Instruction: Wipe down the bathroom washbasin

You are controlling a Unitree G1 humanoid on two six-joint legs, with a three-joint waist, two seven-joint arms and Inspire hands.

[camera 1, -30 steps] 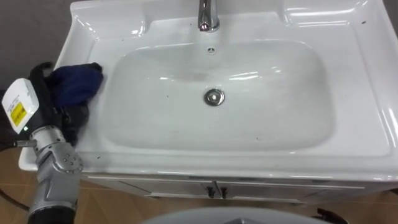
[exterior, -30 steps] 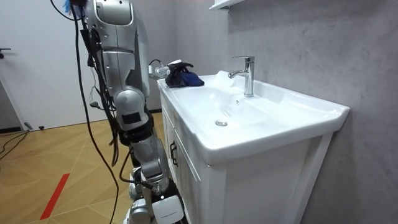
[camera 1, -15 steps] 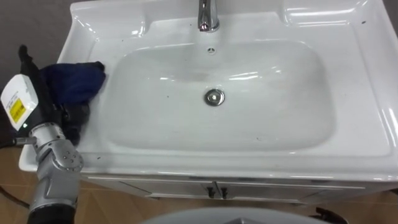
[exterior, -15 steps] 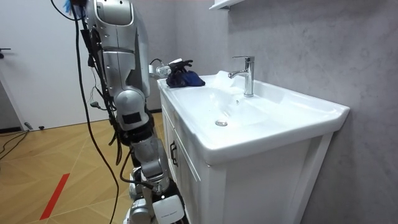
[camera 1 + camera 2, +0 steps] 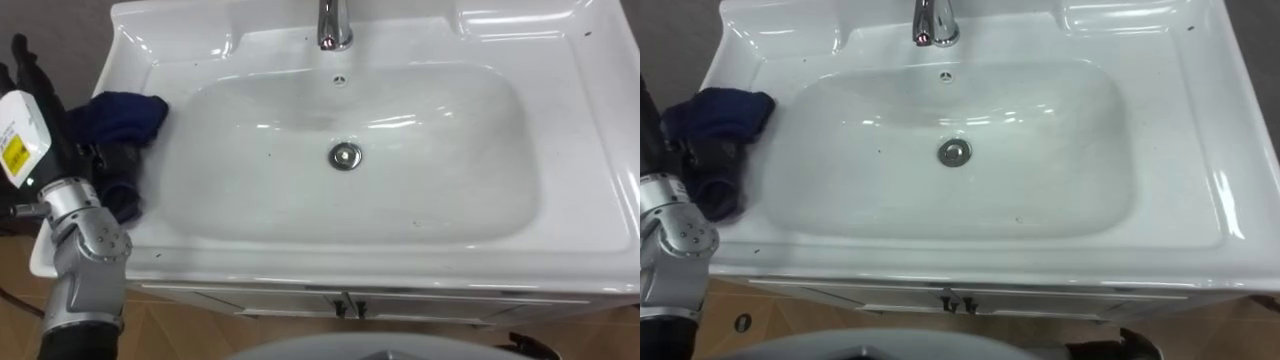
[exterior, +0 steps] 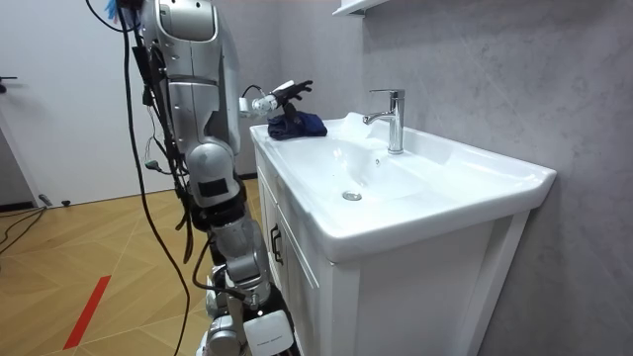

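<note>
A dark blue cloth [image 5: 122,117] lies bunched on the left rim of the white basin [image 5: 400,265], beside the bowl. It also shows in the right eye view, cloth [image 5: 715,115], and in the room view, cloth [image 6: 298,125]. My left hand [image 5: 62,140] hovers at the basin's left edge. In the room view the left hand [image 6: 287,92] is raised a little above the cloth with its fingers straight and spread, holding nothing. The bowl is bare, with a chrome drain [image 5: 345,155] in its middle.
A chrome tap [image 5: 333,25] stands at the back centre of the basin. Below the front rim is a white cabinet with two small door handles [image 5: 347,305]. I stand at the basin's front, on a wooden floor [image 6: 89,257]. A grey wall runs behind the basin.
My left hand has lifted off the cloth and moved up and outward, its fingers straightening. The cloth stays on the left rim.
</note>
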